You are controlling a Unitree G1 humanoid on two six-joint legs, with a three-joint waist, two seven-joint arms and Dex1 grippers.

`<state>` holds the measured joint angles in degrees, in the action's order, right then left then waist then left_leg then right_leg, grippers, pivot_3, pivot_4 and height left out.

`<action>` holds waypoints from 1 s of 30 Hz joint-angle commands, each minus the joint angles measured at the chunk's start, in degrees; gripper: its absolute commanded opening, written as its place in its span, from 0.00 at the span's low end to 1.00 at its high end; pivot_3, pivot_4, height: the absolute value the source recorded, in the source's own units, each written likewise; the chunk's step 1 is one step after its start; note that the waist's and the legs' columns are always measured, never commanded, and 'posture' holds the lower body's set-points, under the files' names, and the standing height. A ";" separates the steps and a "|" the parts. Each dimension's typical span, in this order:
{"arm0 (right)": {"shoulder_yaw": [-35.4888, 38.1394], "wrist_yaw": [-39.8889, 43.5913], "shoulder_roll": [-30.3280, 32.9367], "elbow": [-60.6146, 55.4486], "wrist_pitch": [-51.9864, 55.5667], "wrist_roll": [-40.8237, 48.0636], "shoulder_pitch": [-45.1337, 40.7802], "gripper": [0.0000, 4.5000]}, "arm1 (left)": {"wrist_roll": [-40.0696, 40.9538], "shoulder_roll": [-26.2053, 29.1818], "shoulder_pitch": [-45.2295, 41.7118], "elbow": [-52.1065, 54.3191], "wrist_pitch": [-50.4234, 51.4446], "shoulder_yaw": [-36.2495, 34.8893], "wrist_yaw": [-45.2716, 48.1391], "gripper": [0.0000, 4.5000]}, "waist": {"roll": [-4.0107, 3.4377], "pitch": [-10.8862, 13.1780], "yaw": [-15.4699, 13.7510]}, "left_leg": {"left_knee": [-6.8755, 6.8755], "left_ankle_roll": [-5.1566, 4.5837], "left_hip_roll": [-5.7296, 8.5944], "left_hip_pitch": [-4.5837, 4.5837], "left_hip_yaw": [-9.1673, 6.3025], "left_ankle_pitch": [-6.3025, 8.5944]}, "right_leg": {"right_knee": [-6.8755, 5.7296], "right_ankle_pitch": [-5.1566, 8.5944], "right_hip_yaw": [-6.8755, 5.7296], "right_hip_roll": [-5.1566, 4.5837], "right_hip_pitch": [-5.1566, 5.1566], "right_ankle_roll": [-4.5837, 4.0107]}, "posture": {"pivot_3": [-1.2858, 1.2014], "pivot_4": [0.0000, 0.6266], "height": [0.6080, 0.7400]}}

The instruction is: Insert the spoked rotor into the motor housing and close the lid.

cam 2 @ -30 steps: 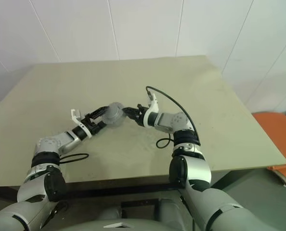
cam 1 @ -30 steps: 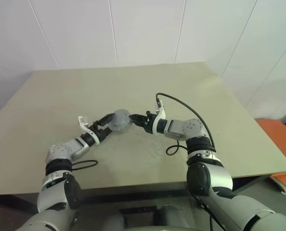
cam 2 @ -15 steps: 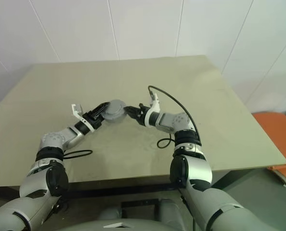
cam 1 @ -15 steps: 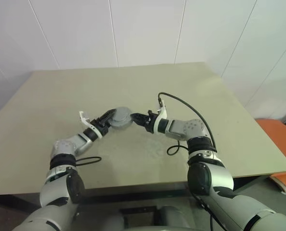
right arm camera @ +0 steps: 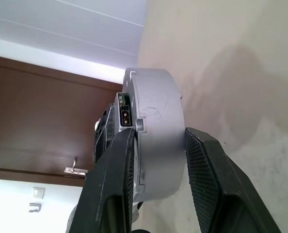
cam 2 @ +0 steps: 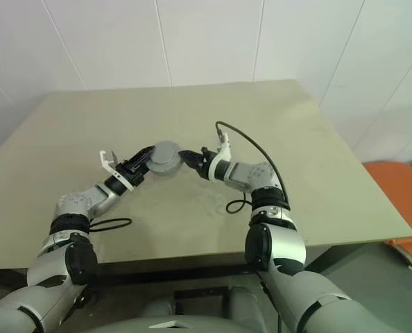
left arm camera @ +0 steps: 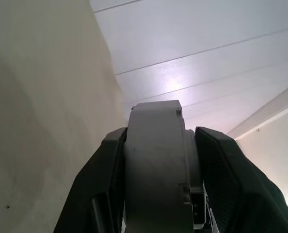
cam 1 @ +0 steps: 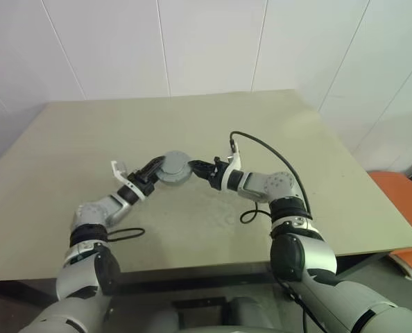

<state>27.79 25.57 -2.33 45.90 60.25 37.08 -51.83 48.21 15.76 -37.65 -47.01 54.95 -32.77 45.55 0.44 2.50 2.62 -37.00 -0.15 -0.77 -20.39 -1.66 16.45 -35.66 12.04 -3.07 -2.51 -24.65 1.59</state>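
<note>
left gripper (cam 1: 155, 168): jaws pinching motor housing (cam 1: 173, 168) by its rim
right gripper (cam 1: 196, 166): jaws clamped on the opposite rim
motor housing: held between both, lifted above counter (cam 1: 275, 125)

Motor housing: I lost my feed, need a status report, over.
Left gripper and right gripper both clamp the motor housing by its edge, above the table. Nothing in the way.

No readable text, labels, brands or numbers on anything.
</note>
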 commanded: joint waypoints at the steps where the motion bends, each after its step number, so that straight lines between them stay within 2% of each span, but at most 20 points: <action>1: -1.57 0.00 -1.42 0.47 -1.57 0.54 -3.27 0.31 | 0.51 -1.47 0.04 7.77 6.24 7.19 5.72 0.40 | -0.01 0.00 -0.03 | 0.00 0.00 0.00 0.00 0.00 0.00 | 0.00 0.00 0.00 0.00 0.00 0.00 | 0.52 0.00 1.00; 3: -1.67 0.08 -1.33 0.64 -1.66 0.65 -3.32 0.31 | -0.18 -0.87 0.97 9.62 7.16 9.17 7.80 0.36 | -0.01 0.01 -0.04 | 0.00 0.00 0.00 0.01 0.00 0.00 | -0.01 0.00 0.01 -0.01 0.00 0.00 | 0.52 0.00 1.00; 5: -1.77 0.10 -1.27 0.70 -1.74 0.72 -3.29 0.31 | -0.83 -0.24 1.38 10.33 6.60 10.26 9.21 0.28 | -0.01 0.01 -0.11 | -0.02 0.00 0.02 0.01 0.00 0.00 | -0.02 0.00 0.02 -0.03 0.01 0.00 | 0.52 0.00 1.00; 11: -1.89 -0.01 -1.29 1.05 -2.19 0.76 -3.38 0.31 | -3.40 0.94 0.67 7.74 4.30 11.86 9.83 0.28 | -0.02 0.06 0.20 | -0.06 0.00 0.05 0.03 0.02 0.00 | -0.04 0.00 0.04 -0.04 0.02 0.00 | 0.52 0.00 1.00; 18: -1.94 0.02 -1.26 1.23 -2.23 0.81 -3.62 0.31 | -5.34 0.99 -1.40 2.35 1.13 9.98 6.79 0.28 | -0.01 0.09 0.13 | -0.08 0.00 0.01 0.10 -0.01 0.00 | -0.22 0.11 0.05 0.03 0.00 0.14 | 0.52 0.00 1.00; 30: -1.01 0.45 -0.50 1.86 -4.18 1.82 -4.25 0.31 | -4.18 0.58 -2.14 -0.15 -1.25 7.13 5.09 0.28 | 0.00 0.11 -0.09 | -0.13 0.00 0.06 0.04 0.00 0.00 | -0.22 0.01 0.06 -0.08 0.00 0.00 | 0.52 0.00 1.00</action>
<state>26.06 25.18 -2.81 48.00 57.00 37.06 -53.66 41.60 16.13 -36.83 -47.86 55.28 -22.65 50.24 0.44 2.61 2.53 -37.13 -0.15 -0.71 -20.34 -1.67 16.45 -35.89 12.06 -3.01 -2.58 -24.66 1.59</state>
